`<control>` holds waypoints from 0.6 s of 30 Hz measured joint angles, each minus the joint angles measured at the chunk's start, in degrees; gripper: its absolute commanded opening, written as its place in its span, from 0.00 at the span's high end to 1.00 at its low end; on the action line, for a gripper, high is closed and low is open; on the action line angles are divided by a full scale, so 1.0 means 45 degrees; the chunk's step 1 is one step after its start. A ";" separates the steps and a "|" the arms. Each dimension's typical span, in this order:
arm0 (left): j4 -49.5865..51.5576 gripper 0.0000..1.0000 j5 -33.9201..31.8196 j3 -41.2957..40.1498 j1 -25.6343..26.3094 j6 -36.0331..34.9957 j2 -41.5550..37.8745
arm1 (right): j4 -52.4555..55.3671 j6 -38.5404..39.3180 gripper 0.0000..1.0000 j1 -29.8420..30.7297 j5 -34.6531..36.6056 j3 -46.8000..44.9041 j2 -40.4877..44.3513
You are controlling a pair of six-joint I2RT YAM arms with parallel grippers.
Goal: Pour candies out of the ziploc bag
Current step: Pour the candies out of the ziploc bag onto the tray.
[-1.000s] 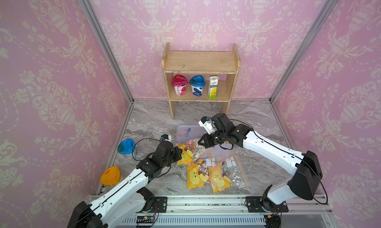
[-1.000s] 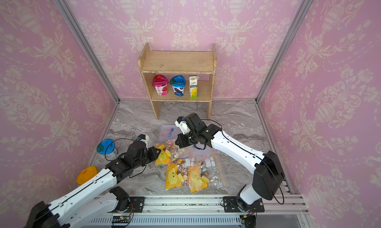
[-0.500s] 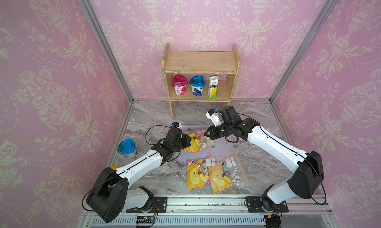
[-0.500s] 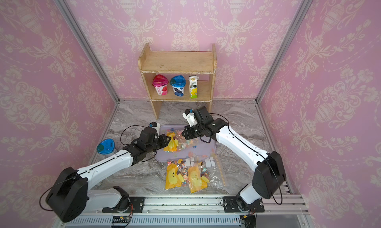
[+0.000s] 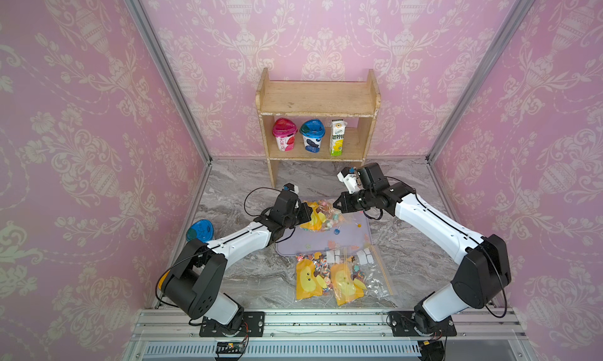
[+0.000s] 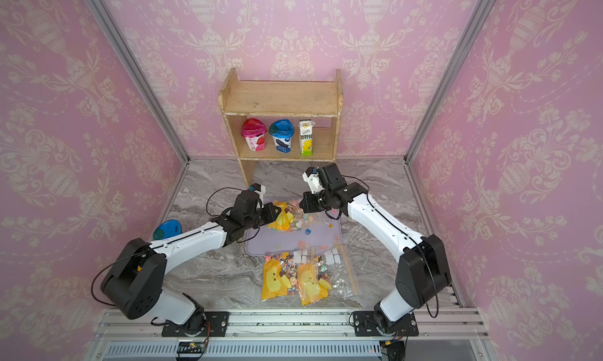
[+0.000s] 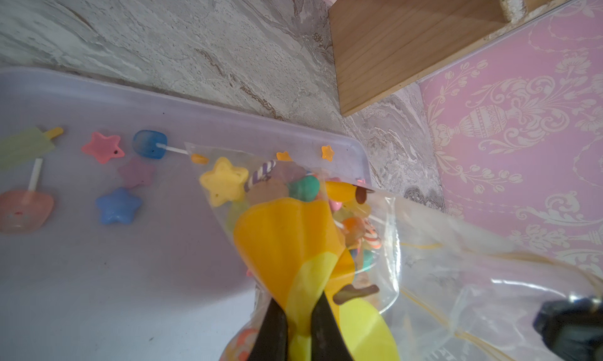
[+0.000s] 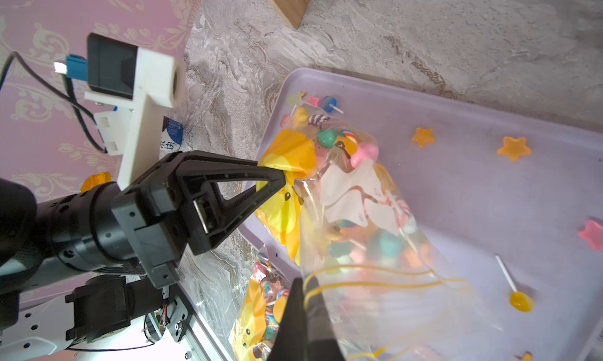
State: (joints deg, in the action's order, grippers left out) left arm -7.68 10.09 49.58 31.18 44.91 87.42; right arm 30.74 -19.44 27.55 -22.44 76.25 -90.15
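Note:
The ziploc bag (image 5: 321, 215) (image 6: 287, 217), clear with a yellow duck print, hangs between my two grippers over the lilac tray (image 5: 359, 242) (image 6: 261, 242). My left gripper (image 7: 298, 305) (image 5: 306, 214) is shut on the bag's yellow corner (image 7: 293, 232). My right gripper (image 8: 305, 287) (image 5: 337, 206) is shut on the zip edge of the bag (image 8: 359, 212). Many candies (image 8: 326, 137) sit bunched inside the bag. Loose candies lie on the tray: a blue star (image 7: 119, 206), an orange star (image 8: 514, 148) and a blue lollipop (image 5: 336, 232).
Two more duck-print bags (image 5: 329, 277) full of sweets lie in front of the tray. A wooden shelf (image 5: 318, 104) with two cups and a carton stands at the back wall. A tub with a blue lid (image 5: 199, 231) stands by the left wall. Pink walls close in three sides.
Over the last second both grippers carried the bag away from the front bags, back over the tray. The left arm stretched out further. In the last half second both grippers kept moving.

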 measured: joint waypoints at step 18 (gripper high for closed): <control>0.0010 1.00 0.0369 0.1545 -0.0209 -0.0272 0.1341 | -0.0238 0.0000 1.00 -0.0738 -0.0005 -0.0321 -0.0845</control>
State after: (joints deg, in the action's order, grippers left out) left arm -7.64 11.75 56.53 30.24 43.68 93.45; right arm 29.67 -19.44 24.23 -22.46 74.81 -93.95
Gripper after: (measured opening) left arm 0.120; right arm 0.051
